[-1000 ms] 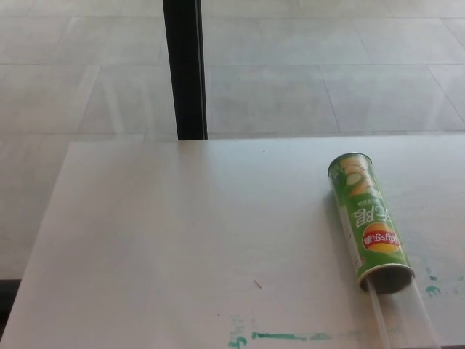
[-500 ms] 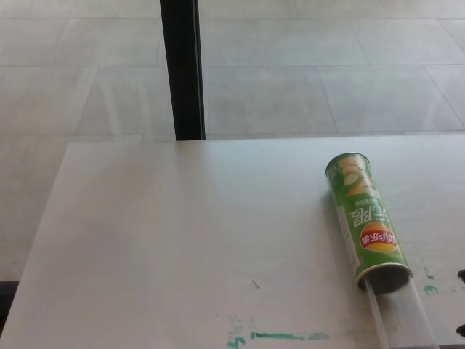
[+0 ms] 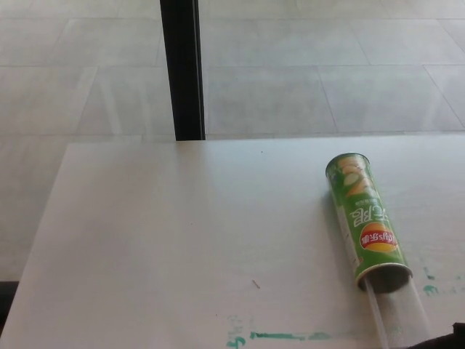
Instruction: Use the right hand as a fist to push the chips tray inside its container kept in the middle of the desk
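Note:
A green chips can (image 3: 365, 222) lies on its side on the right part of the white desk (image 3: 182, 240), its open mouth facing the near edge. A clear plastic tray (image 3: 401, 314) sticks out of that mouth toward the bottom of the picture. At the bottom right corner a small dark part of my right hand (image 3: 445, 340) shows, just beside the tray's near end. Too little of it is visible to tell how it is held. My left hand is out of the picture.
Green paint marks (image 3: 287, 336) run along the desk's near edge, with more smudges (image 3: 431, 289) right of the can. A black post (image 3: 183, 69) stands behind the desk's far edge, before a tiled floor.
The camera shifted slightly at first. A dark part of my right hand has come in at the bottom right corner, near the tray's end. The can and tray have not moved.

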You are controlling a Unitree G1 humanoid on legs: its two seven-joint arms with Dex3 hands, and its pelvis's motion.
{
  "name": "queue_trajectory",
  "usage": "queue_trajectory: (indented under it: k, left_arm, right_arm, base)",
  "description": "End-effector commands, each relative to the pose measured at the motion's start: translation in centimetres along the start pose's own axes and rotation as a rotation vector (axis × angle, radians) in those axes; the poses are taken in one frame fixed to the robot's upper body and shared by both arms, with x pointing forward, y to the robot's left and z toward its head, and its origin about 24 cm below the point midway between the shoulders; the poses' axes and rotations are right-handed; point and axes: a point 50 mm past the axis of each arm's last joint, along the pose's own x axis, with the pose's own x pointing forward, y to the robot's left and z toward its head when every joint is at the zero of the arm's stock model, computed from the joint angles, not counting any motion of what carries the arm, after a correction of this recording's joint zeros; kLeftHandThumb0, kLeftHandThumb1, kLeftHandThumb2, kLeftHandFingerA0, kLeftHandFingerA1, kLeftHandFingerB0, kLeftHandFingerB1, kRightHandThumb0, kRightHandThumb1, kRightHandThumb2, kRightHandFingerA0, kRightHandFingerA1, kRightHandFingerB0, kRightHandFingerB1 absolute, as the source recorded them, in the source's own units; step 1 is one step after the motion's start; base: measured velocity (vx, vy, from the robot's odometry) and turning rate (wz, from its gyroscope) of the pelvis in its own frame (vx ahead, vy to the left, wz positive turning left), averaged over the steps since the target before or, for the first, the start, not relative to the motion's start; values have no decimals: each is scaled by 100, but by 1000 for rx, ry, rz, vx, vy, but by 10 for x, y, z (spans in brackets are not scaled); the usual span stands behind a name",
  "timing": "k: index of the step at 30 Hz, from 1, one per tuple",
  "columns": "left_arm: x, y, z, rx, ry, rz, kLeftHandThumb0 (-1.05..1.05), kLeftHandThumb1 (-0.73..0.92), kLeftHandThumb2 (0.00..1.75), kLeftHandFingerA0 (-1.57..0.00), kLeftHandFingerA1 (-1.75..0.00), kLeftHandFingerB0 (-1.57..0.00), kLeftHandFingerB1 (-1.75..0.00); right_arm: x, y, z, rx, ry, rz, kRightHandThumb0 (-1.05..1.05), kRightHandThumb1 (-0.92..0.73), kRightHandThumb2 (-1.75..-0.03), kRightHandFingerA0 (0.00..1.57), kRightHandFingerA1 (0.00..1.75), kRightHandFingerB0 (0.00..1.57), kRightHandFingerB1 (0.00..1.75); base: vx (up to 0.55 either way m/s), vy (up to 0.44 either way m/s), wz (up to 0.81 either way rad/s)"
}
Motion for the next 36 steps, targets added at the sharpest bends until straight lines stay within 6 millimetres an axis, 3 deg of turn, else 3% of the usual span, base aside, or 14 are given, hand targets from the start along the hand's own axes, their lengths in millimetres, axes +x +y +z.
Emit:
queue_trajectory:
  k: [1,8,13,16,25,36]
  left_arm:
    - [0,6,6,-32,-33,29,-67,87,65,-64,-74,-53,-52]
    - [0,7,5,-18,-36,27,-68,86,65,-63,-73,-53,-53]
    - [0,7,4,-35,-31,26,-67,87,66,-60,-71,-51,-51]
    - [-1,9,6,-19,-45,26,-68,88,66,-62,-73,-51,-50]
    - [0,9,8,-1,-49,29,-67,88,66,-61,-72,-52,-52]
    - [0,9,9,-21,-52,28,-67,88,66,-58,-70,-51,-51]
  right_arm:
    - [7,19,-12,-346,54,248,-56,-74,-63,88,67,63,47]
    - [14,18,-21,-356,141,304,-50,-73,-62,80,64,59,49]
    - [21,14,-24,-575,167,300,-57,-76,-63,90,63,62,46]
    - [22,17,-28,-609,171,315,-56,-76,-63,89,62,63,46]
    - [23,21,-48,-753,281,316,-59,-77,-63,89,71,63,47]
    - [29,17,-48,-839,296,254,-61,-78,-63,91,82,63,46]
  base:
    - [0,0,0]
    - [0,0,0]
    - [0,0,0]
    - [0,0,0]
    - [0,0,0]
    - [0,0,0]
